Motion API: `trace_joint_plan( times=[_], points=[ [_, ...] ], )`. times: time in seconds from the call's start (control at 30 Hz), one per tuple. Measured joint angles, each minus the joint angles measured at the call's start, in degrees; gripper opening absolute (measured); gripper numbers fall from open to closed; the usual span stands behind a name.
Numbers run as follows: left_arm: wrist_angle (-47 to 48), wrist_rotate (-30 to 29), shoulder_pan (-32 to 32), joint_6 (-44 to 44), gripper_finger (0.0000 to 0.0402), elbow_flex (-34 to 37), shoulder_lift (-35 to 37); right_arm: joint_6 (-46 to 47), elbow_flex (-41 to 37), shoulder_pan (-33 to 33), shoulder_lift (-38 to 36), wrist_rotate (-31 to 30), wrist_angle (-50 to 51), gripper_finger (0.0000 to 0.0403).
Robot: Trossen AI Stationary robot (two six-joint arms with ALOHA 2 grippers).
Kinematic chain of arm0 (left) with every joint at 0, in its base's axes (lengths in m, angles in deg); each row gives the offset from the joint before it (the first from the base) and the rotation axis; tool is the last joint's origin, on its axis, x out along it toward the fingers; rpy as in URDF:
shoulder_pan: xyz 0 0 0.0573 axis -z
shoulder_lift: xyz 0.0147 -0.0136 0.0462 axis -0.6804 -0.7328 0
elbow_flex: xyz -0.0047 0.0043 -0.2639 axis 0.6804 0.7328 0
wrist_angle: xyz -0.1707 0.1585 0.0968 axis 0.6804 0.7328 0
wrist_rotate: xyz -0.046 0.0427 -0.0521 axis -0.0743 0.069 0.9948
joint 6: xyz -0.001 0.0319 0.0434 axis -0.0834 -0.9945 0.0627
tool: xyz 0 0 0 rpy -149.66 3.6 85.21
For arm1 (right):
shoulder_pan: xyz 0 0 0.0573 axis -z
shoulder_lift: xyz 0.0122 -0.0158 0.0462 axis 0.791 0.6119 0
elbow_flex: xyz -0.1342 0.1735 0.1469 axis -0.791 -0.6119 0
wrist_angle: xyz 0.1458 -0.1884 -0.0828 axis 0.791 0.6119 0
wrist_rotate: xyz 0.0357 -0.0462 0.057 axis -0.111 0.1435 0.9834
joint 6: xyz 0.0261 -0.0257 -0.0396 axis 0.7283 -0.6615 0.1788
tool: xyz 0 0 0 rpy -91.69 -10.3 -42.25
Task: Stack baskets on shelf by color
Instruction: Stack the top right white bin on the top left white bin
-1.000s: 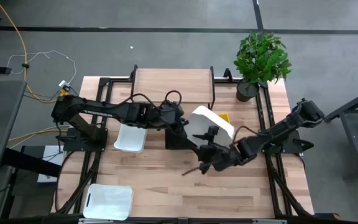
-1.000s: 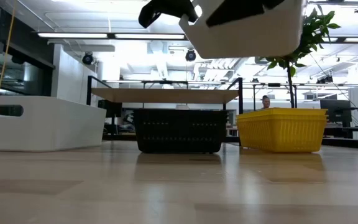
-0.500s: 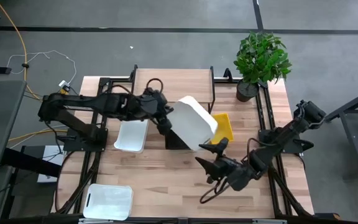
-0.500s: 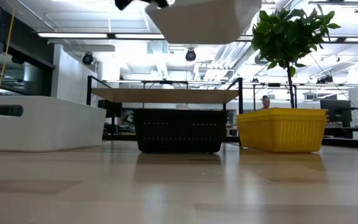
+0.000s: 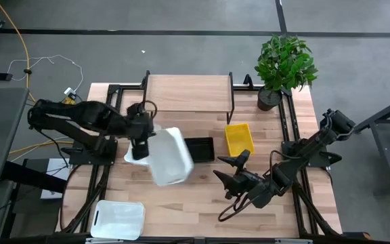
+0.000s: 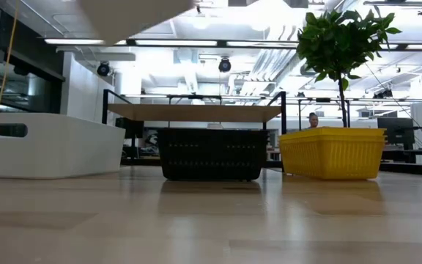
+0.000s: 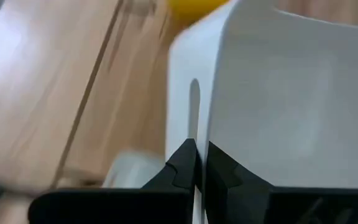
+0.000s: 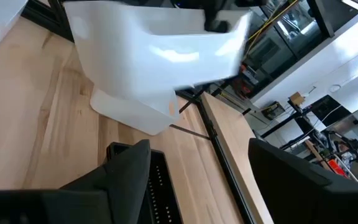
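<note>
Light wooden plank surface [image 5: 202, 196], grey floor around it, a potted green plant [image 5: 284, 64] at its far right corner.

Item: low shelf with a pale wooden top on thin black legs [image 5: 188, 93], at the far middle of the surface. You will see nothing stacked on its top yet.

Item: white shallow smooth-walled plastic basket [image 5: 168, 156], airborne and tilted. Your left claw [image 7: 196, 163] is pressed together on its thin rim, pinching one wall beside the handle slot, so the basket hangs from that single edge. It sits in front of the left half of the shelf's near edge, partly above a second white basket [image 5: 139, 150] resting on the surface; judged, it is being carried toward its own colour.

Item: black mesh-walled rectangular basket [image 5: 199, 149], on the surface in front of the shelf, clear of its near edge.

Item: yellow perforated rectangular basket [image 5: 238, 138], just right of the black one, also on the surface.

Item: third white basket [image 5: 118, 220], at the near left corner, well apart from the others.

Item: right claw [image 5: 234, 173], fingers spread wide and holding nothing, hovering near the middle right of the surface, near the black basket. Judged, you have it standing clear so the left arm can swing its load.

Task status, judged: early; the colours are unsorted and mostly on the surface.
</note>
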Motion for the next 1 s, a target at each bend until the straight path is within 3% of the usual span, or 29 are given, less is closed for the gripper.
trace_joint_plan(
  times=[0.2,0.43,1.0],
  points=[
    [19.39,-6.92,0.88,4.05,0.0000,0.07,-1.91,1.08,0.00,0.02,0.00,0.22,-0.01,0.0261],
    [19.09,-10.11,-1.83,-1.55,0.0000,-1.74,-2.80,2.34,0.00,0.02,0.00,1.08,0.18,0.0261],
    [19.16,-6.94,-8.11,-15.68,0.0000,0.21,-3.93,2.62,0.00,0.02,0.00,2.97,0.68,0.0261]
  ],
)
